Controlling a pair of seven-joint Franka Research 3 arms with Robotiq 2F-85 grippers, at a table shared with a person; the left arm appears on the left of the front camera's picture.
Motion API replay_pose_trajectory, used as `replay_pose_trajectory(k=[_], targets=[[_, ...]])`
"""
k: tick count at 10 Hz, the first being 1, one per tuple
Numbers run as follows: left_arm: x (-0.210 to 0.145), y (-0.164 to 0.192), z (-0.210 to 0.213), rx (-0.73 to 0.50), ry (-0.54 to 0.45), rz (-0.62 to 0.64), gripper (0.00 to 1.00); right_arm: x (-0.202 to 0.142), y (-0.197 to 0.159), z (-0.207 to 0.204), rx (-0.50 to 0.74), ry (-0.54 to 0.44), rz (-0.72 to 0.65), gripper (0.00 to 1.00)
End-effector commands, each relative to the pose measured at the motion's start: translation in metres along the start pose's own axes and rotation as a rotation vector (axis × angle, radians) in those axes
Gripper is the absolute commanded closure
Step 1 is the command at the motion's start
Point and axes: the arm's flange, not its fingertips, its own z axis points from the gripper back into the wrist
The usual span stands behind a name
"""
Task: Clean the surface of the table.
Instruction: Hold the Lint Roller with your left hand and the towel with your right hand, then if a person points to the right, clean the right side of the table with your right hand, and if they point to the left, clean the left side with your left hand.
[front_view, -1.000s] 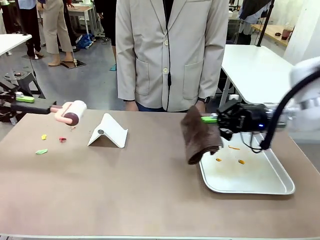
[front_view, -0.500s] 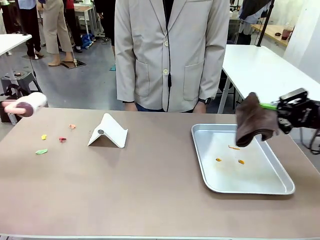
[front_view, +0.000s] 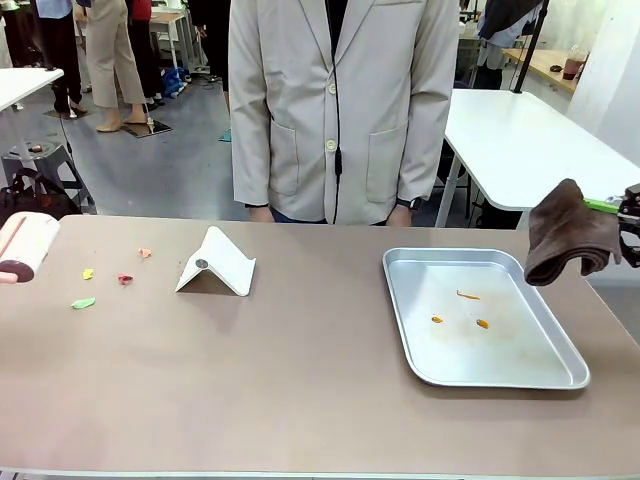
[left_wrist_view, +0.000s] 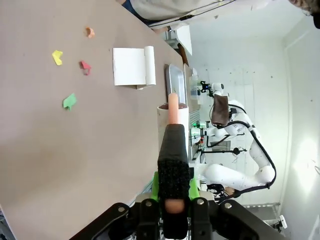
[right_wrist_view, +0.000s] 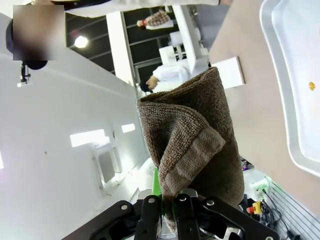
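The left gripper (left_wrist_view: 173, 192) is clenched on a lint roller (front_view: 25, 245); the right gripper (right_wrist_view: 167, 200) pinches a brown cloth (front_view: 570, 232). The table (front_view: 300, 400) spans the lower frame, with coloured scraps (front_view: 125, 279) at its left. The roller should probably come down flat on them and roll steadily. A second ago both tools hung over the table; now they sit at the frame's edges.

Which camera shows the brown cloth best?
The right wrist view: the brown cloth sits close up, its weave and fold plain. The front view shows it small at the right edge; the left wrist view, a tiny far-off speck.
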Motion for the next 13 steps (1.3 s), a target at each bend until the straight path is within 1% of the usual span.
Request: replay_pose_trajectory(k=[1,2,13], targets=[[0.0097,-0.0034,-0.0014,-0.074,-0.004,0.068,1.00,-0.0007,-0.0026,-0.0028,-0.095,0.025,0.023,1.00],[0.0000,0.0000,0.0000,0.000,0.000,0.000,1.00,0.0000,0.0000,0.0000,0.000,0.000,0.000,1.00],[0.0000,0.0000,0.0000,0.000,0.000,0.000,1.00,0.0000,0.0000,0.0000,0.000,0.000,0.000,1.00]])
